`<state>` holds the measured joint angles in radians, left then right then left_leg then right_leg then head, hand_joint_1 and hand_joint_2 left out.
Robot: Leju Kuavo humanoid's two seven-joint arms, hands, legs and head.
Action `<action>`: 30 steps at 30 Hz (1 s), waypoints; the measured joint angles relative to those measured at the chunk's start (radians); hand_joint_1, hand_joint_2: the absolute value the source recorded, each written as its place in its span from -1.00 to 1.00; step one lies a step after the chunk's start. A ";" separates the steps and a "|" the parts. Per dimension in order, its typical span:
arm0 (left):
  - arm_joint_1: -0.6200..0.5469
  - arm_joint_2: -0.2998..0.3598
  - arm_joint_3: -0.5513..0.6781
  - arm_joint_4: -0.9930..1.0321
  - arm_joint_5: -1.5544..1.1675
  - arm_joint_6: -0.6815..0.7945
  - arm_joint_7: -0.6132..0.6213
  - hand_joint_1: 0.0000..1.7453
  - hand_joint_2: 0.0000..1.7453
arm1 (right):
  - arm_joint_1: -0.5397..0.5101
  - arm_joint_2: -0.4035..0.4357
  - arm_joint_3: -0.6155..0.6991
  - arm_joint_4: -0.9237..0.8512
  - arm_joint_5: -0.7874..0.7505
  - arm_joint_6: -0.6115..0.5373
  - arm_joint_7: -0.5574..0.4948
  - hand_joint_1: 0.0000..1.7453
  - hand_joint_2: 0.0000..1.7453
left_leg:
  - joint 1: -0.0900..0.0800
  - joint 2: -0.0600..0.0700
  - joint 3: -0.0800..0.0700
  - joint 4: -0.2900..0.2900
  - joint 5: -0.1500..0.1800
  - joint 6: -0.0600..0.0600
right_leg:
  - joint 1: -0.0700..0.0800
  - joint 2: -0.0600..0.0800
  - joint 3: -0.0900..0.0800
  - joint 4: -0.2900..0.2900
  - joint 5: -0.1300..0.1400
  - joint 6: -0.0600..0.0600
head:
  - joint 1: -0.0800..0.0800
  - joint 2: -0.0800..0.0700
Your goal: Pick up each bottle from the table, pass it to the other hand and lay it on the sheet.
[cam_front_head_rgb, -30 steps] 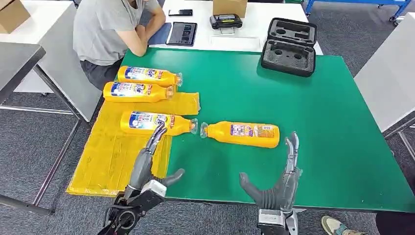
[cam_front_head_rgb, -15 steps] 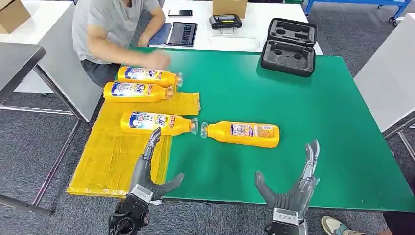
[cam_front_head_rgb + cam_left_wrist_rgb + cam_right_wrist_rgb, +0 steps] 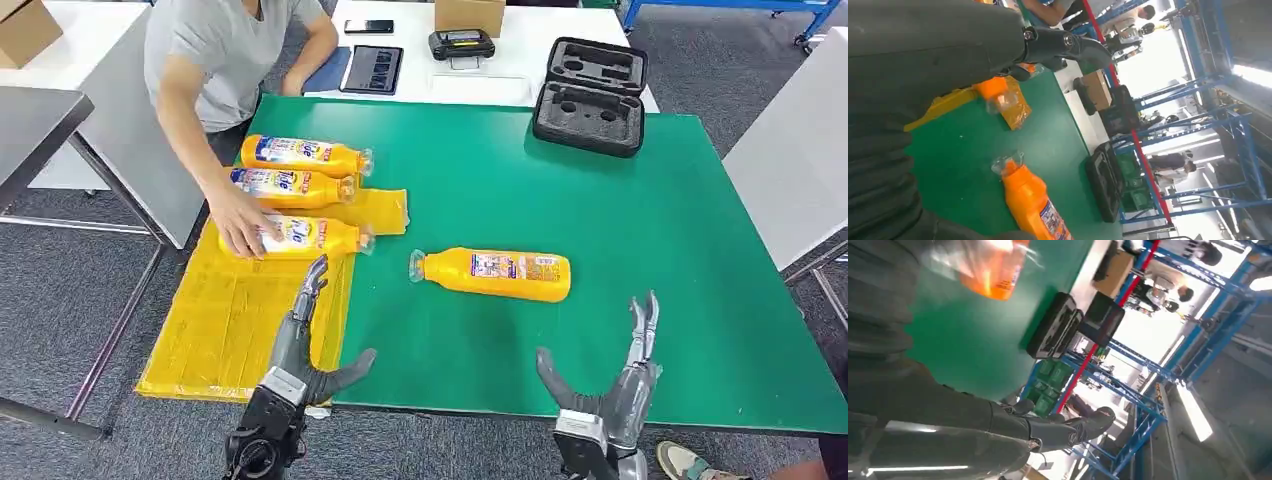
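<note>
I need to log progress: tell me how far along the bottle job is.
Done: three bottles lie at the yellow sheet: the far bottle, the middle bottle and the near bottle, which a person's hand is touching. In hand: nothing; the left hand and right hand are open. Left: the bottle on the green table.

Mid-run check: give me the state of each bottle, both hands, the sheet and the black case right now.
Far bottle: lying on the green table, off the sheet.
Second bottle: lying at the sheet's far edge.
Third bottle: lying on the sheet, a person's hand on it.
Lone bottle: lying on the green, untouched.
Yellow sheet: flat, overhanging the table's edge.
Left hand: open, empty.
Right hand: open, empty.
Black case: lid open.
</note>
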<state>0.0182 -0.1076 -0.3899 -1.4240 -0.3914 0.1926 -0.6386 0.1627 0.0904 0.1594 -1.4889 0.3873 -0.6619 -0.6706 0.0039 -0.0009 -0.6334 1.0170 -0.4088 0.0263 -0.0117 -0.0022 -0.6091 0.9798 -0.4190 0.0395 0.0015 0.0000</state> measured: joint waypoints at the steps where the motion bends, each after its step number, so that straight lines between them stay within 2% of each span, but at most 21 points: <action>1: 0.000 0.000 0.001 0.000 0.003 0.000 0.000 -1.00 1.00 | -0.004 0.001 -0.008 0.010 0.023 0.002 0.015 -1.00 1.00 | 0.000 0.000 0.000 0.000 0.000 0.000 | 0.000 0.000 0.000 0.000 0.000 0.000 | 0.000 0.000; 5: 0.010 0.000 0.008 0.000 0.001 -0.013 0.007 -1.00 1.00 | -0.031 -0.004 -0.056 0.068 0.201 0.000 0.129 -1.00 1.00 | 0.000 0.000 0.000 0.000 0.000 0.000 | 0.000 0.000 0.000 0.000 0.000 0.000 | 0.000 0.000; 8: 0.022 0.000 0.016 0.001 -0.005 -0.033 0.006 -1.00 1.00 | -0.068 -0.025 -0.117 0.135 0.278 0.048 0.167 -1.00 1.00 | 0.000 0.000 0.000 0.000 0.000 0.000 | 0.000 0.000 0.000 0.000 0.000 0.000 | 0.000 0.000; 16: 0.008 -0.005 0.017 0.028 -0.006 -0.077 0.004 -1.00 1.00 | -0.200 -0.108 -0.243 0.349 0.270 0.134 0.171 -1.00 1.00 | -0.001 0.000 0.000 0.000 0.001 0.001 | -0.001 0.000 0.000 0.000 0.001 0.001 | 0.000 0.000; 23: -0.019 -0.016 0.017 0.053 0.000 -0.092 0.001 -1.00 1.00 | -0.331 -0.132 -0.259 0.533 0.307 0.158 0.173 -1.00 1.00 | -0.001 0.001 0.000 0.000 0.001 0.001 | 0.000 0.000 0.000 0.000 0.001 0.001 | 0.000 0.000; 30: -0.033 -0.022 0.017 0.069 0.000 -0.095 0.001 -1.00 1.00 | -0.393 -0.140 -0.258 0.621 0.338 0.169 0.157 -1.00 1.00 | 0.000 0.001 0.000 0.000 0.001 0.001 | 0.000 0.000 0.000 0.000 0.001 0.001 | 0.000 0.000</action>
<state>-0.0146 -0.1297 -0.3731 -1.3546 -0.3918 0.0977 -0.6378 -0.2304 -0.0496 -0.0984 -0.8683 0.7255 -0.4929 -0.5138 0.0038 -0.0001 -0.6339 1.0173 -0.4078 0.0272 -0.0116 -0.0022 -0.6090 0.9800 -0.4180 0.0401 0.0019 0.0000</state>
